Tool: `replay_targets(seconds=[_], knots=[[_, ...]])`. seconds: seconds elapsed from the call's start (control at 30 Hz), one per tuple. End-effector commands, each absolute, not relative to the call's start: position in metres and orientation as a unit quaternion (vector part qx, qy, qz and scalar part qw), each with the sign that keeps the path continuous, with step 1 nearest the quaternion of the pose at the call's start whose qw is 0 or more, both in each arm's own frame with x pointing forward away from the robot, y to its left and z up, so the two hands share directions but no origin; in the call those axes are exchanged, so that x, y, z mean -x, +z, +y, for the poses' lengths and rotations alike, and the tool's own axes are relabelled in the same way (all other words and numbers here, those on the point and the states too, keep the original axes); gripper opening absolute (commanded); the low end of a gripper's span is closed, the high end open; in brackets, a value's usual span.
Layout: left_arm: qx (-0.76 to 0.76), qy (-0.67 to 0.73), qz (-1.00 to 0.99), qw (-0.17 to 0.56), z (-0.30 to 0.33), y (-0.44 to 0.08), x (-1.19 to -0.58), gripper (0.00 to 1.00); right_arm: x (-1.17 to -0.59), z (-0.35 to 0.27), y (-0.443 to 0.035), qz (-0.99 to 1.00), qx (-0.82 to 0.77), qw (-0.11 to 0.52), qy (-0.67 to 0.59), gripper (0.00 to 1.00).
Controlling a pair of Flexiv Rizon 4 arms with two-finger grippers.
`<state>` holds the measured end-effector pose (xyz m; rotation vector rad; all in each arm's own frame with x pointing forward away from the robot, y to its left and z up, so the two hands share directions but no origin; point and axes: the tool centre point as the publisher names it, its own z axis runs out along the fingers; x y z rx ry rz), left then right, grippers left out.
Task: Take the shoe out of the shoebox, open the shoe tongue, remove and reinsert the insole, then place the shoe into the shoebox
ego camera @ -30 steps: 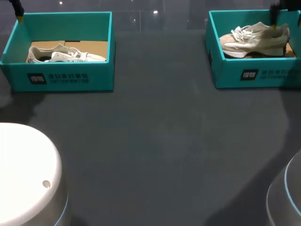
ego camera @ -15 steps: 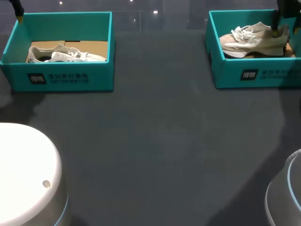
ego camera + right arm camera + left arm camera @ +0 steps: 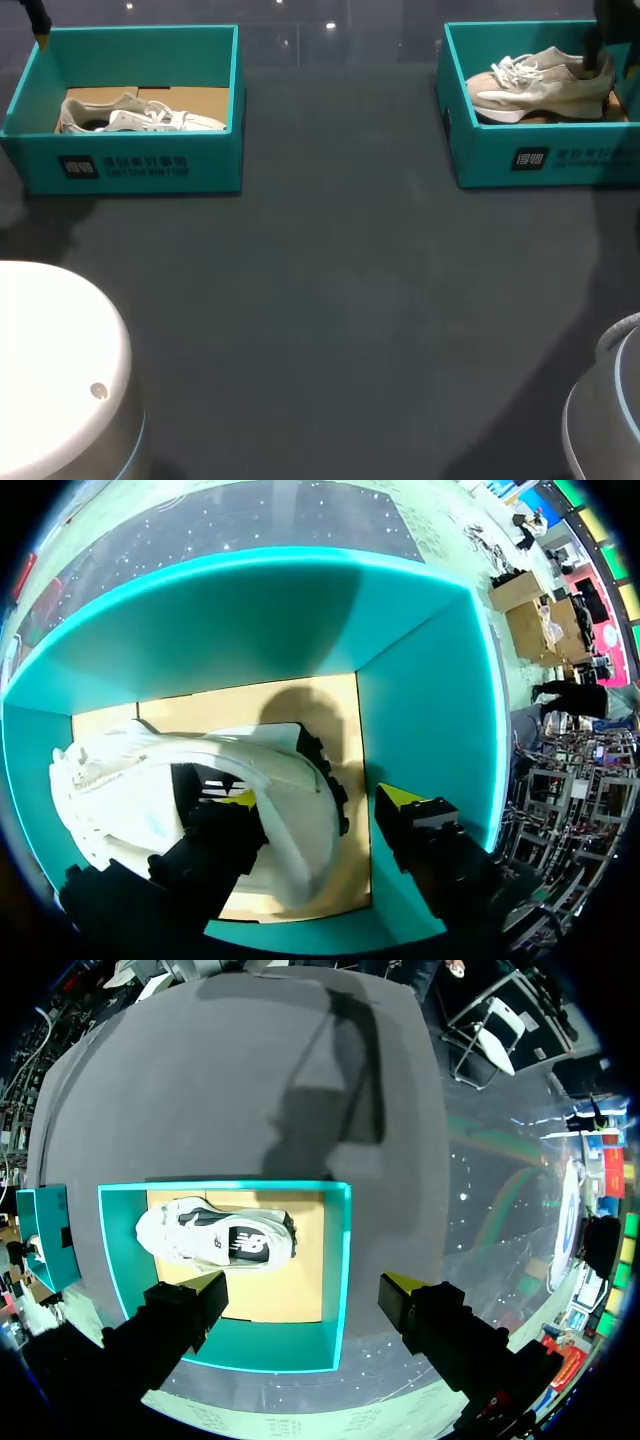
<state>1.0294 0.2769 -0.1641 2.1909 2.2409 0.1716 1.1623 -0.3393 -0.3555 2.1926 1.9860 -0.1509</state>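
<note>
At the table's (image 3: 340, 300) far right corner, the right tool (image 3: 315, 800) sits low inside the teal right shoebox (image 3: 480, 150). Its fingers are apart, one inside the collar of the beige shoe (image 3: 540, 85) and the other just outside its heel. Over the far left corner, the left tool (image 3: 305, 1285) hangs spread wide above the left shoebox (image 3: 345, 1260). A white shoe (image 3: 215, 1238) lies on that box's cardboard floor.

Right shoebox (image 3: 480, 150): teal, open, at 1 o'clock. Beige shoe (image 3: 535, 88) inside, toe toward 9 o'clock. Left shoebox (image 3: 210, 165): teal, at 11 o'clock. White shoe (image 3: 140, 116) inside, toe toward 3 o'clock.
</note>
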Motion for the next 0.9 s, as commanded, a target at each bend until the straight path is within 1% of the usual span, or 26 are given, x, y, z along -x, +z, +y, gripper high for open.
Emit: replay_targets(seconds=[0.03,0.17,0.4,0.6,0.7,0.77,0.8,0.87,0.9], knots=[[-0.698,0.056,0.714,0.001,0.277,-0.164,-1.029,1.0,-1.166,-0.342,-0.359,0.668,-0.738,0.082,-0.055,0.63],[-0.698,0.056,0.714,0.001,0.277,-0.164,-1.029,1.0,-1.164,-0.34,-0.363,0.67,-0.737,0.077,-0.057,0.61],[-0.698,0.056,0.714,0.001,0.277,-0.164,-1.029,1.0,-1.16,-0.335,-0.374,0.673,-0.734,0.069,-0.06,0.53],[-0.698,0.056,0.714,0.001,0.277,-0.164,-1.029,1.0,-1.158,-0.331,-0.381,0.674,-0.734,0.062,-0.062,0.52],[-0.698,0.056,0.714,0.001,0.277,-0.164,-1.029,1.0,-1.158,-0.331,-0.384,0.674,-0.734,0.06,-0.062,0.49],[-0.698,0.056,0.714,0.001,0.277,-0.164,-1.029,1.0,-1.158,-0.331,-0.384,0.673,-0.735,0.059,-0.063,0.45],[-0.698,0.056,0.714,0.001,0.277,-0.164,-1.029,1.0,-1.158,-0.331,-0.384,0.673,-0.735,0.059,-0.063,0.42],[-0.698,0.056,0.714,0.001,0.277,-0.164,-1.029,1.0,-1.158,-0.33,-0.383,0.672,-0.736,0.06,-0.063,0.27],[-0.698,0.056,0.714,0.001,0.277,-0.164,-1.029,1.0,-1.158,-0.33,-0.383,0.671,-0.736,0.06,-0.063,0.22]])
